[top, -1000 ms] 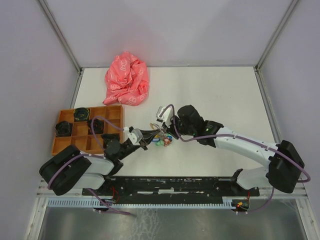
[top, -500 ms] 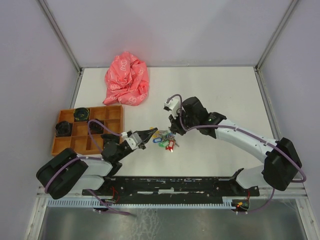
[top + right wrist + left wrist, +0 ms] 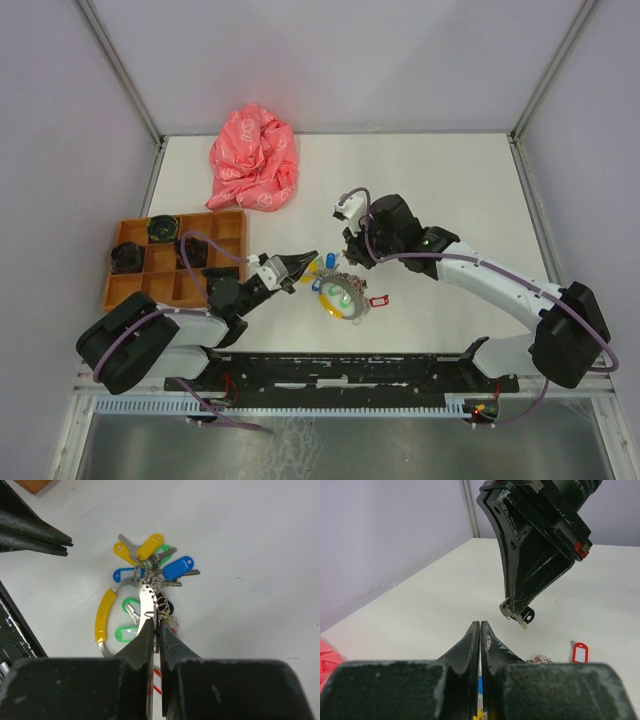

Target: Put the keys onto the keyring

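White table (image 3: 450, 180) | keyring (image 3: 345, 298) lying flat | left tool (image 3: 480, 626) closed, empty | right tool (image 3: 156, 624) pinching silver key (image 3: 516, 616)

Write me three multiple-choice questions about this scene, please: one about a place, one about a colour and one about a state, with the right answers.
1. Where on the table does the orange tray stand?
A) at the left edge
B) in the far right corner
C) at the middle of the far edge

2. What colour is the crumpled cloth?
A) blue
B) pink
C) green

3. In what state is the left gripper?
A) wide open
B) shut
C) closed around a cup

Answers:
1. A, because the top view shows the tray at the left side of the table.
2. B, because the cloth is pink with a pale print.
3. B, because in the left wrist view its two fingers meet with no gap.
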{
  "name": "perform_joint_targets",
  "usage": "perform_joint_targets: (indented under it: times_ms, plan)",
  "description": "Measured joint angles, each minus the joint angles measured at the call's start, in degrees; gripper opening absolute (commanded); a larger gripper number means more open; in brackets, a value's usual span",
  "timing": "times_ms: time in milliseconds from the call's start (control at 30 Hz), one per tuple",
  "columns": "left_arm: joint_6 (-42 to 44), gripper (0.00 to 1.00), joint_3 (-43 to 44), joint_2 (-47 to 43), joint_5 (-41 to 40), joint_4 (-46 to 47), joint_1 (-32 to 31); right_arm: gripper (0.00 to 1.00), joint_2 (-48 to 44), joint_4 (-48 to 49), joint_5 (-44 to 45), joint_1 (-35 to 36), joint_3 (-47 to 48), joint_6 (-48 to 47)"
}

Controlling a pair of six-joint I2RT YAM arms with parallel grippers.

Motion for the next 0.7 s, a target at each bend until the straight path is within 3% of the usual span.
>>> perform_joint_targets:
  times_ms: [200,333,567,700]
  plan:
    - [-4.7,0.16,3.39,-1.36,0.46,-11.67,0.0,0.04,0.44,-3.8,6.71,-1.79,0.0,2.67]
    - [-9.01,0.34,7.26,-3.82,0.13,-24.35,0.0,0.08,2.73,-9.92,10.25,-4.74,0.09,8.39]
    - [-16.57,0.4,10.99,-6.49,-1.62,-42.03,0.0,0.08,13.42,-20.61,11.5,-11.5,2.1,15.74]
    - [-21.33,0.42,12.26,-6.38,-1.57,-49.42,-0.33,0.15,17.77,-23.17,11.08,-15.15,2.27,17.86]
